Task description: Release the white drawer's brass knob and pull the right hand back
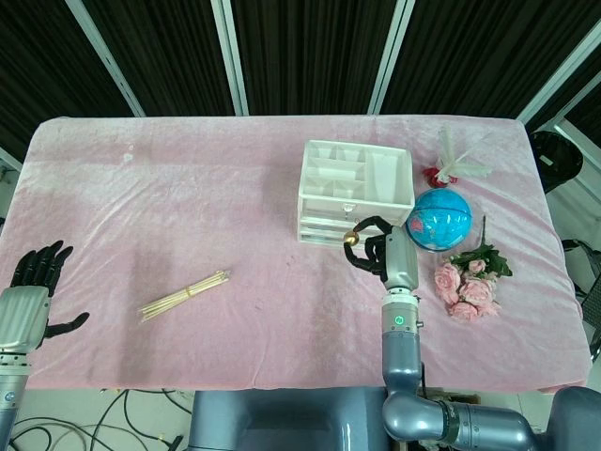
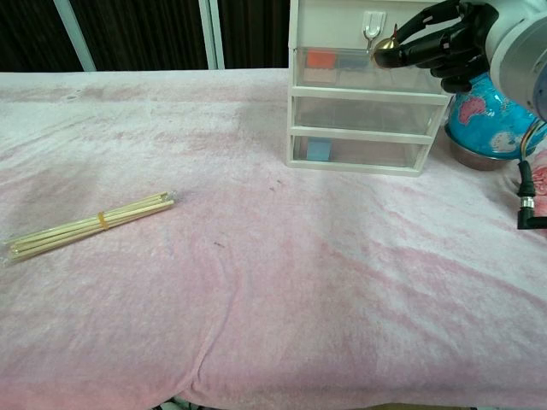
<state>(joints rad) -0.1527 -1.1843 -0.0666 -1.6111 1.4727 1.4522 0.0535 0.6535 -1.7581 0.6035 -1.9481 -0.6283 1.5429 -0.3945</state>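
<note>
A white drawer unit (image 1: 355, 188) (image 2: 359, 120) with clear-fronted drawers stands on the pink cloth right of centre. Its top drawer is shut and has a white hook above it. My right hand (image 1: 380, 249) (image 2: 444, 38) reaches to the drawer front from the near side, and its dark fingers (image 2: 402, 53) pinch a small golden bell. My left hand (image 1: 33, 291) hangs at the table's near left corner with fingers spread and nothing in it; only the head view shows it.
A blue globe (image 1: 439, 218) (image 2: 496, 115) stands right of the drawers, beside my right wrist. Pink flowers (image 1: 468, 282) lie near it, and a white ornament on a red base (image 1: 451, 164) stands behind. A bundle of thin sticks (image 1: 185, 295) (image 2: 90, 224) lies left of centre.
</note>
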